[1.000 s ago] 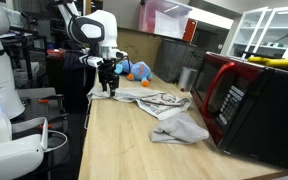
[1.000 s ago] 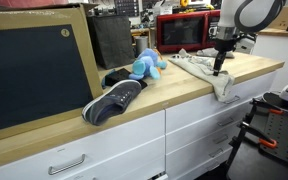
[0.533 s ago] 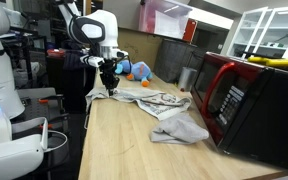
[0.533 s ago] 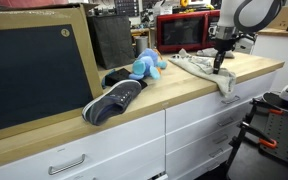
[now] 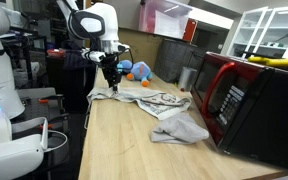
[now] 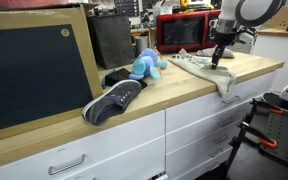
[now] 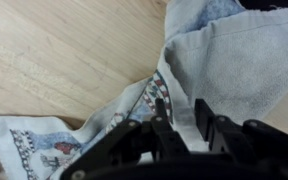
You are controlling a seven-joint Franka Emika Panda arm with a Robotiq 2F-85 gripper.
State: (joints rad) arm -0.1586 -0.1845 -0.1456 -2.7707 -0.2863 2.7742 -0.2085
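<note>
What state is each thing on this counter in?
Patterned towel: crumpled, spread out.
Claw: just above that towel's end; open or shut unclear.
Grey towel: bunched up.
Microwave: door closed.
Shoe: resting at the counter edge.
Plush toy: lying down.

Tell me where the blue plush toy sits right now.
In an exterior view the blue plush toy lies on the wooden counter, between the dark sneaker and the patterned towel.
</note>
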